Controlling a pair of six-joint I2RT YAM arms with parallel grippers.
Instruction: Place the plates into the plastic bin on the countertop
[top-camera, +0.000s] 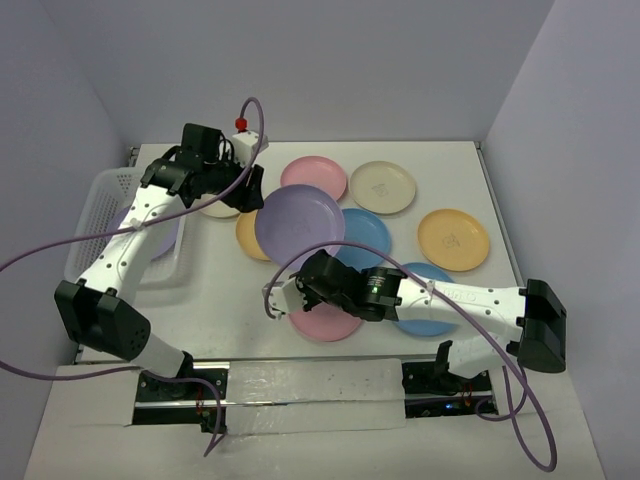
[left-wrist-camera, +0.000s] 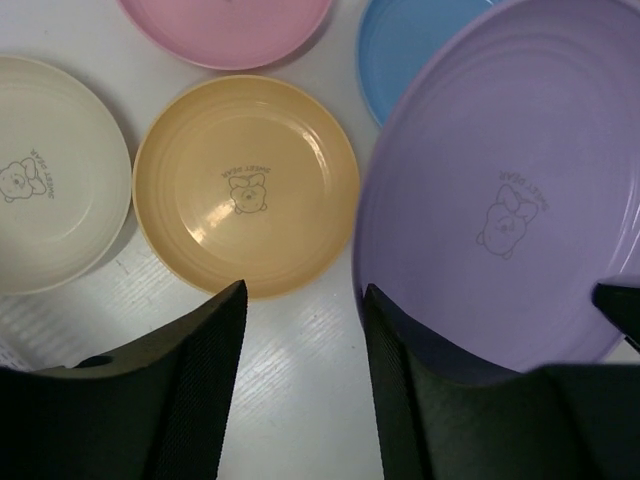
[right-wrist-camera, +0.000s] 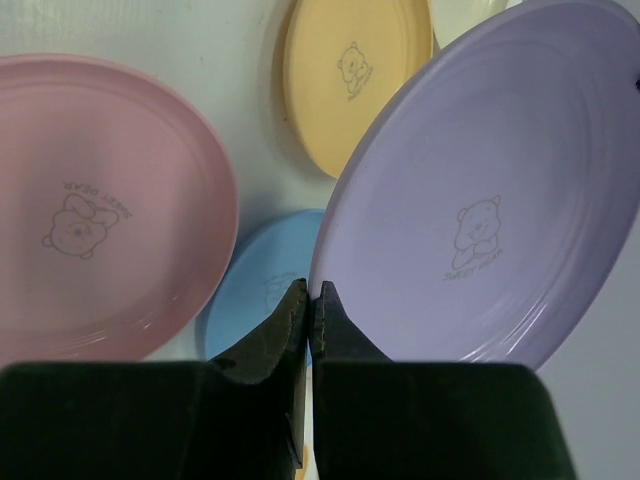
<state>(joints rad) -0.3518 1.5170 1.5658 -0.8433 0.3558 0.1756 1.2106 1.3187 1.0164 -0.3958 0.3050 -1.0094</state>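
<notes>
My right gripper (top-camera: 316, 260) is shut on the near rim of a purple plate (top-camera: 300, 222) and holds it tilted above the countertop (top-camera: 230, 320). In the right wrist view the fingers (right-wrist-camera: 310, 300) pinch that plate (right-wrist-camera: 480, 200). My left gripper (top-camera: 246, 192) is open at the plate's far left edge. In the left wrist view nothing sits between its fingers (left-wrist-camera: 300, 330); the purple plate (left-wrist-camera: 510, 200) lies against the outside of the right finger. The plastic bin (top-camera: 100, 215) stands at the left, partly under the left arm, with something lilac inside.
Other plates lie on the countertop: pink (top-camera: 314, 178), cream (top-camera: 382, 187), yellow (top-camera: 453, 239), blue (top-camera: 365, 235), blue (top-camera: 428, 305), pink (top-camera: 325, 322), orange (top-camera: 250, 238) and cream (top-camera: 215, 208). Walls close in the back and both sides.
</notes>
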